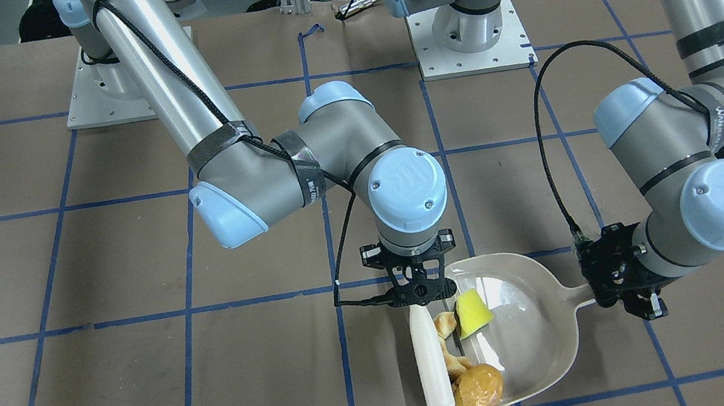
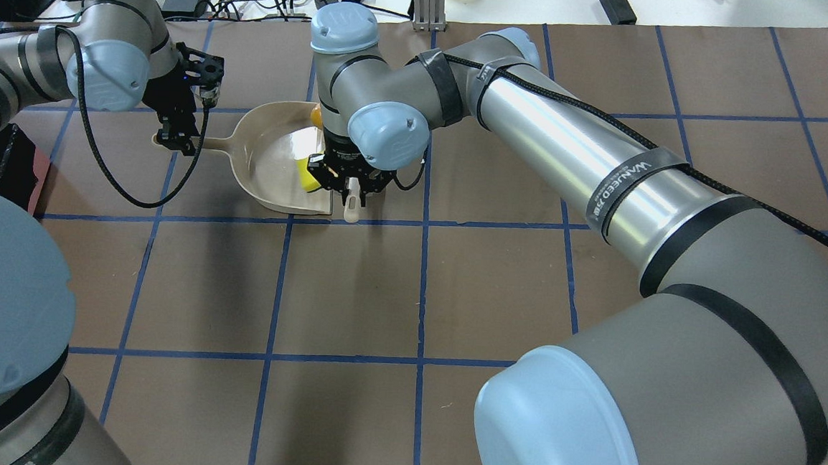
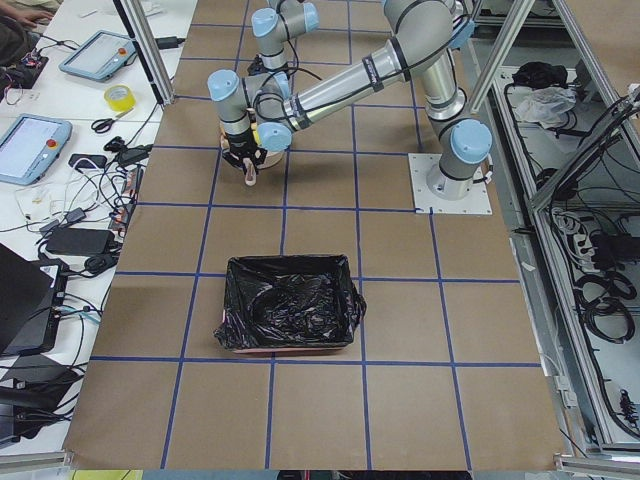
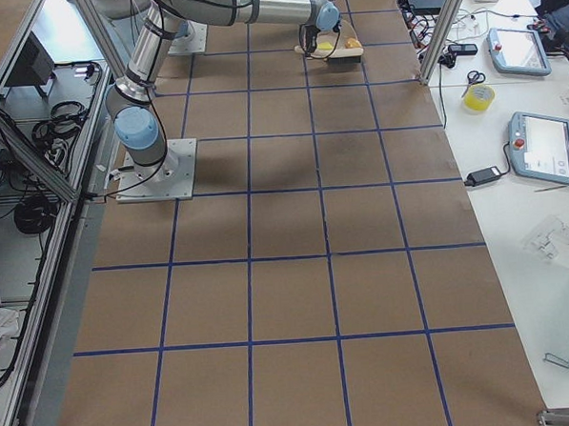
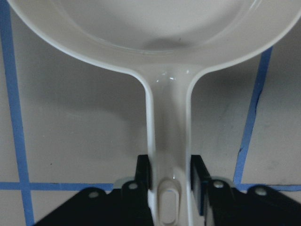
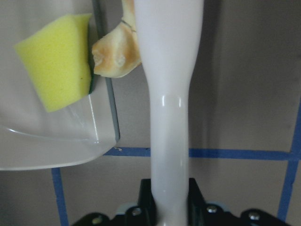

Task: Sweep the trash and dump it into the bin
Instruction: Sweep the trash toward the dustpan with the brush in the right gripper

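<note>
Glossy golden lump [image 1: 478, 393] at dustpan [image 1: 537, 328] lip, spongy yellow wedge [image 1: 472, 312] inside, left pincer [image 5: 169, 176] clamping its handle [image 5: 168, 122], right pincer [image 6: 170, 195] gripping brush [image 1: 430, 360].

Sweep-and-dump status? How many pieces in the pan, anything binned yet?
Done: the yellow-green wedge lies in the dustpan, whose handle the left gripper clamps. In hand: the right gripper holds the brush beside the croissant and golden-brown lump at the pan's lip; neither is fully in. Left: finish sweeping, then tip the pan into the bin, where no piece shows.
</note>
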